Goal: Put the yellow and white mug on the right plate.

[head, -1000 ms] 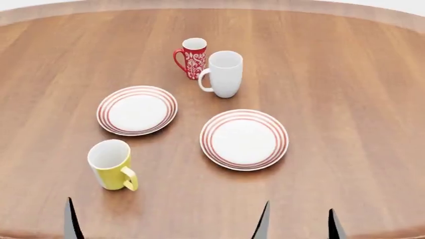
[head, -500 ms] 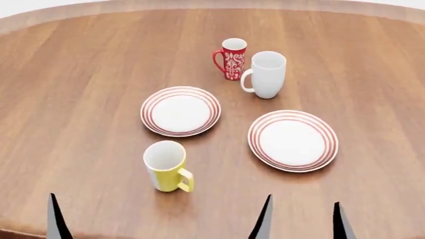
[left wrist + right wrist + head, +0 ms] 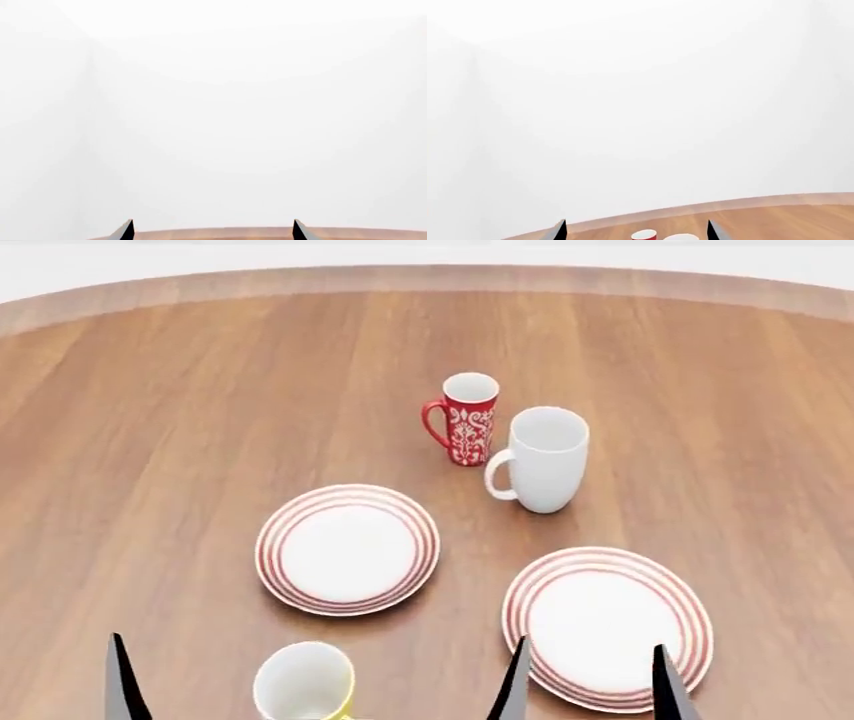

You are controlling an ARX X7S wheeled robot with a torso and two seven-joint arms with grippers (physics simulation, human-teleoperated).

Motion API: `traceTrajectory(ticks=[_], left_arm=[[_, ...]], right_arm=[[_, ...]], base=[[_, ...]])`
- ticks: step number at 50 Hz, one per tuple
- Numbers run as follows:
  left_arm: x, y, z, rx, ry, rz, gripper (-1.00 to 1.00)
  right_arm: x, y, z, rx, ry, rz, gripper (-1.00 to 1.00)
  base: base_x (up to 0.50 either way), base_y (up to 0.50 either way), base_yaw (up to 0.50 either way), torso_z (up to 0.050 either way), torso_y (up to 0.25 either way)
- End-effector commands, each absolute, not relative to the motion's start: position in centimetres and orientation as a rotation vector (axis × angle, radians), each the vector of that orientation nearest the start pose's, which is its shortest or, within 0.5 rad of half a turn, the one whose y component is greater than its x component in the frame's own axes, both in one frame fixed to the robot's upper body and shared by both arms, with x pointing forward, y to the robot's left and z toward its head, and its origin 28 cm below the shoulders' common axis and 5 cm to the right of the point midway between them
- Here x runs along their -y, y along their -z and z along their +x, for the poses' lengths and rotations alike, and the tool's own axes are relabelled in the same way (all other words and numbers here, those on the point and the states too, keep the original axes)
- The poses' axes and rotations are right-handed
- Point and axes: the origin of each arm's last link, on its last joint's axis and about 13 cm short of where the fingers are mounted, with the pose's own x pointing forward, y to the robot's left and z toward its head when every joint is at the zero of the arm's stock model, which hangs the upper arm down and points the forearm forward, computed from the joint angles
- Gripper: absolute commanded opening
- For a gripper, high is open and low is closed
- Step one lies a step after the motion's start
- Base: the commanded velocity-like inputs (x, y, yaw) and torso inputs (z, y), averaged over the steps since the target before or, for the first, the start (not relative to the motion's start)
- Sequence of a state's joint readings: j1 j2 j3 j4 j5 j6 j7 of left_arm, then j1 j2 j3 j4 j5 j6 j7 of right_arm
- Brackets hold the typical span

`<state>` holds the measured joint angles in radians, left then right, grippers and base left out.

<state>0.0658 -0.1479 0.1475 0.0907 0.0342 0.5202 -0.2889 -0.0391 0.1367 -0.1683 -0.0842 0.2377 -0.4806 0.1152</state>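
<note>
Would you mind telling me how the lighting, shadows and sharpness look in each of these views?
Head view: even, soft light, sharp throughout; faint shadows under the white mug and the right plate; the yellow and white mug is cropped by the frame edge. Left wrist view: almost wholly blank white, only a strip of the table showing. Right wrist view: likewise mostly white, no glare or blur.

Bright, even light; soft shadows

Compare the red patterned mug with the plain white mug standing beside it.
The red mug is slimmer and carries a white pattern; the white mug is wider and plain. The red mug stands farther from the robot, the white mug nearer the right plate. Both stand upright on the table, handles pointing left.
</note>
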Motion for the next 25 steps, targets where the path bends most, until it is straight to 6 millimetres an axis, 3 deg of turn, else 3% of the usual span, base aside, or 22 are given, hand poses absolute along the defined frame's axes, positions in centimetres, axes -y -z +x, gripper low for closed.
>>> traceTrajectory(ticks=[1, 13, 20, 25], left_arm=[[-20.66, -5.22, 19.56, 0.543, -0.085, 0.054, 1.00], [-20.62, -5.00, 19.51, 0.541, -0.080, 0.057, 1.00], [-20.60, -4.96, 19.47, 0.541, -0.079, 0.059, 1.00], [-20.60, -4.93, 19.47, 0.543, -0.079, 0.059, 1.00]], right_arm=[[9.27, -5.33, 20.11, 0.486, -0.053, 0.164, 1.00], [9.25, -5.22, 20.10, 0.469, -0.056, 0.155, 1.00], [9.23, -5.08, 20.25, 0.446, -0.077, 0.102, 1.00], [9.24, -4.83, 20.39, 0.258, -0.249, 0.046, 1.00]], base=[[0.50, 0.00, 0.00, 0.000, 0.000], [0.47, 0.00, 0.00, 0.000, 0.000], [0.02, 0.00, 0.00, 0.000, 0.000], [0.00, 0.00, 0.00, 0.000, 0.000]])
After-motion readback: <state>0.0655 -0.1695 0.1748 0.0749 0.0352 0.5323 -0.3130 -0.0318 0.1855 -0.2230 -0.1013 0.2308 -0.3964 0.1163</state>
